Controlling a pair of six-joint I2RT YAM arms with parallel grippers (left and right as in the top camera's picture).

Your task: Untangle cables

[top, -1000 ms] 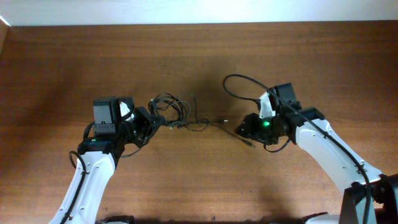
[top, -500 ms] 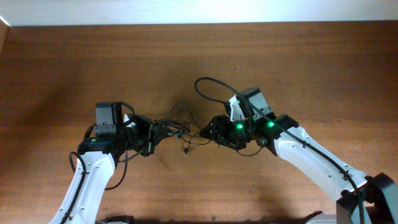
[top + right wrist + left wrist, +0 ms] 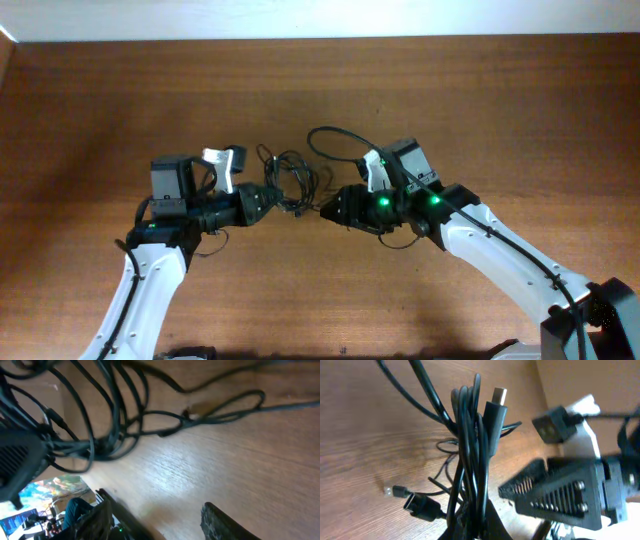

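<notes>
Your worktop and its surroundings

You're working over a dark reddish-brown wooden table with fine grain. A pale strip runs along its far edge, soft light sheens the wood, and a plain tan surface rises beyond.

Black cables hang tangled above a wooden table.
The knot fills the upper left of the frame. Its strands gather at the dark, ribbed left claw on the left edge, and one long loop reaches toward the upper right. Along the bottom edge, the two dark fingers of the right claw stand apart, with bare wood showing between them.
</notes>
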